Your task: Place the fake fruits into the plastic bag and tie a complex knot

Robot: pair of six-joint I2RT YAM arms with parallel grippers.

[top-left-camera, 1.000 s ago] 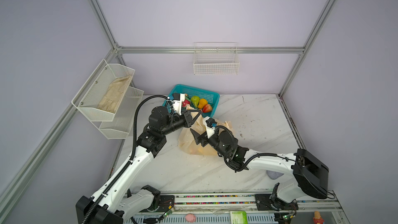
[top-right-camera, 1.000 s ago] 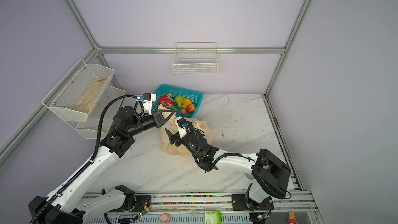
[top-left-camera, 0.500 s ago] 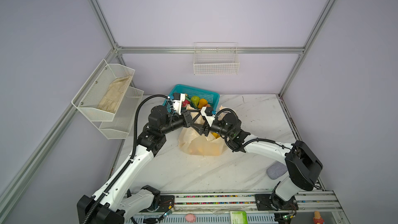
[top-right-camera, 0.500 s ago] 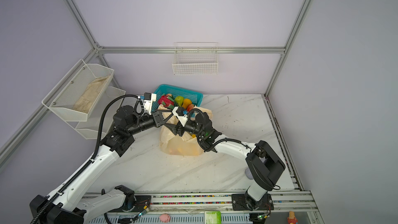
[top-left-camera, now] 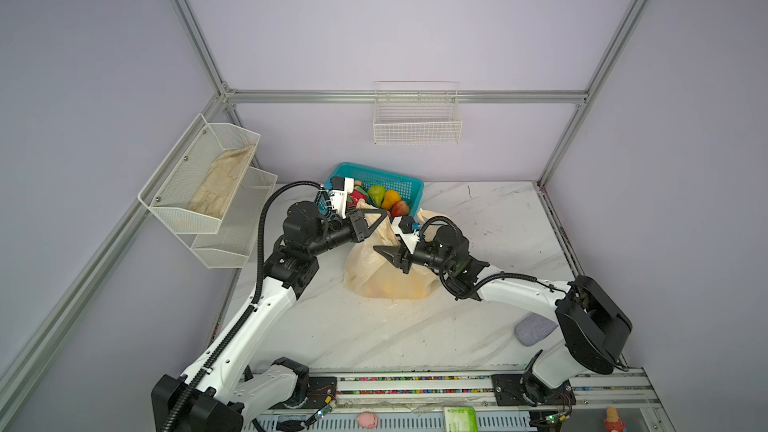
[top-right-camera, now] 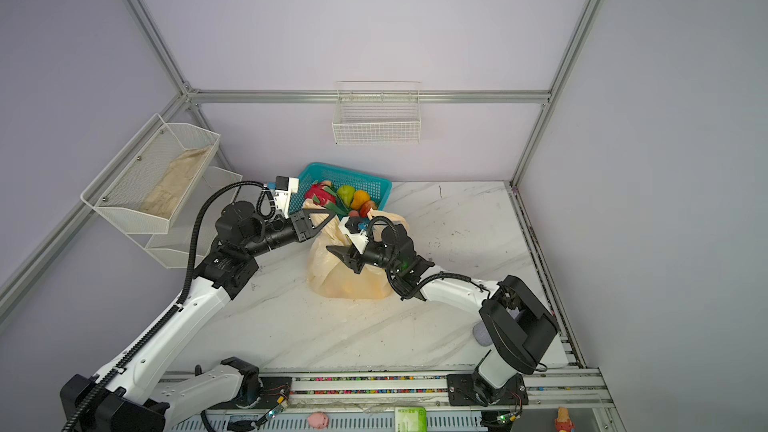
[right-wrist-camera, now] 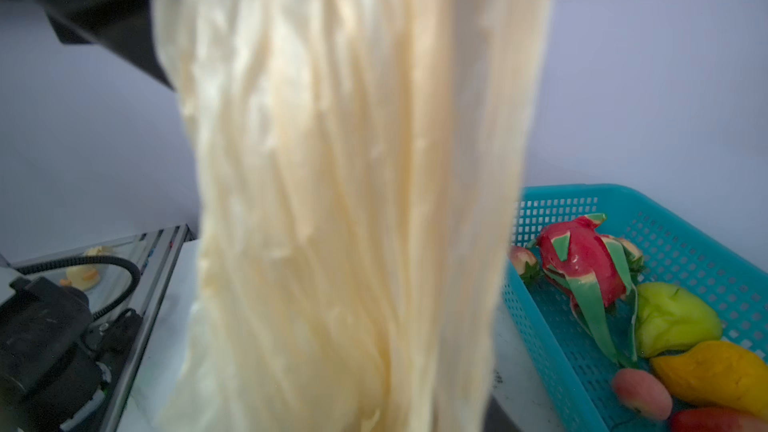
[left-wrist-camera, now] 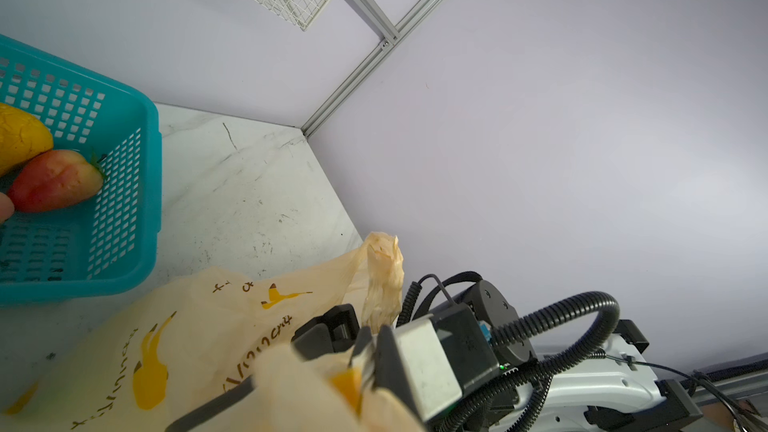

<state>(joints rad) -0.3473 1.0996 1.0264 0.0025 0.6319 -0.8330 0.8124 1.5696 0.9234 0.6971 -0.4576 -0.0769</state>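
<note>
Knot-tying step, we reckon: left pincer (top-left-camera: 383, 218) clamps the plastic bag (top-left-camera: 386, 284) handle, we can't tell for right pincer (top-left-camera: 386, 255); working the bag handles into a knot next.

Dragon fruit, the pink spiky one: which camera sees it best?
The right wrist view: the dragon fruit lies close, sharp and nearly whole in the teal basket. Both top views show it only as a small red spot. The left wrist view misses it.

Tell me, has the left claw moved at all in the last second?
No. The left claw stays at the same spot beside the teal basket, still shut on the handle of the plastic bag.
</note>
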